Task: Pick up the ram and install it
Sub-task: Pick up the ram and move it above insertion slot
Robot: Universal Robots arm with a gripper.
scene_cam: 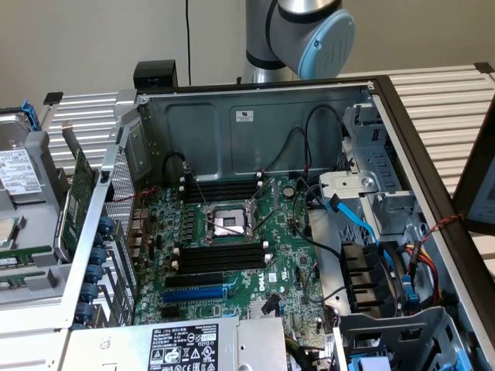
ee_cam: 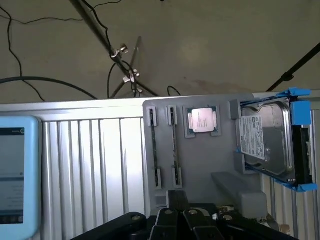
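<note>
1 case (scene_cam: 201, 131), open sheet-steel box | 1 motherboard (scene_cam: 282, 270), green, two banks of black slots (scene_cam: 220, 259) | 1 tray (ee_cam: 200, 160), matte grey | 1 hard drive (ee_cam: 267, 140), metal, blue-framed | the ram (ee_cam: 152, 145): I count 2 thin sticks on edge in the tray, just beside 1 square processor (ee_cam: 202, 120) | gripper (ee_cam: 190, 220) black, closed, empty, near the ram

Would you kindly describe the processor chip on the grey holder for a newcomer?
On the ribbed metal table lies a grey holder plate. The processor chip sits between its two narrow slots and the blue-framed hard drive. It alone is small, square and silvery.
</note>
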